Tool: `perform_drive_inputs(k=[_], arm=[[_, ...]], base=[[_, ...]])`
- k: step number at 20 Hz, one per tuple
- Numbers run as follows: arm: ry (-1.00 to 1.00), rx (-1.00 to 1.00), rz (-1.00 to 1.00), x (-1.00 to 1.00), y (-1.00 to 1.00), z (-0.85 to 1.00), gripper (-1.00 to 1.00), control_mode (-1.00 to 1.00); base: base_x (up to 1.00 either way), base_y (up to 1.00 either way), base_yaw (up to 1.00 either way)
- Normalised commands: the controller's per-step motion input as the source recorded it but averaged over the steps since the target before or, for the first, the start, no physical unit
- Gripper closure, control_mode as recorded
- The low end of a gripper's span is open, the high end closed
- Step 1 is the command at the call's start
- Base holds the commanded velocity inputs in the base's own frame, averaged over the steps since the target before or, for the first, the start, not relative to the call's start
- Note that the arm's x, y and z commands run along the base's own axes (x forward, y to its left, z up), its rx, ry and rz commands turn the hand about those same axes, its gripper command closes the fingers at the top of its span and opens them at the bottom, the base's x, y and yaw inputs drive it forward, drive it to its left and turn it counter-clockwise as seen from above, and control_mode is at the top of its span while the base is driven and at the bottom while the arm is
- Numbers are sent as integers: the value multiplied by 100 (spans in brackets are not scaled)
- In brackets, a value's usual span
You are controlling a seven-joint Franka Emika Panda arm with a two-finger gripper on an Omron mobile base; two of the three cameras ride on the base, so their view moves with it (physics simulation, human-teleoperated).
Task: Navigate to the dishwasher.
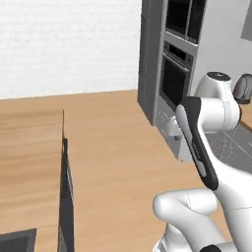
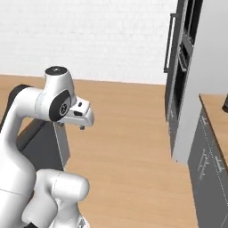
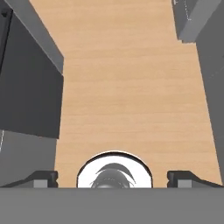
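Observation:
A darker grey flat panel (image 3: 30,87) is set into the front of the island on my left and stands slightly proud of the lighter cabinet beside it; it looks like the dishwasher. It shows edge-on in the left base view (image 1: 65,197) and behind my arm in the right base view (image 2: 42,149). Its bar handle is not clear to see. My gripper (image 2: 82,126) hangs over the wooden floor, pointing down, level with that panel. In the hand view the gripper (image 3: 114,177) is open, its fingertips (image 3: 43,177) wide apart and holding nothing.
A tall oven tower (image 1: 177,64) with dark glass doors stands ahead on the right (image 2: 180,67). Grey cabinets (image 2: 207,156) under a wooden counter run along the right. The island's wooden top (image 1: 29,162) holds a sink (image 1: 17,241). Wooden floor (image 1: 118,147) lies between them.

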Motion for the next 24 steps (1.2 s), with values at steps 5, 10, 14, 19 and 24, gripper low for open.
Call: perform_drive_inputs(k=[5, 10, 14, 19, 24], arm=[[0, 0, 0, 0, 0, 0, -100, 100], [0, 0, 0, 0, 0, 0, -100, 100], [0, 0, 0, 0, 0, 0, -100, 100], [0, 0, 0, 0, 0, 0, -100, 100], [0, 0, 0, 0, 0, 0, -100, 100]], base=[[44, -2, 66], [85, -14, 71], [94, -37, 67], [52, -18, 65], [27, -10, 65]])
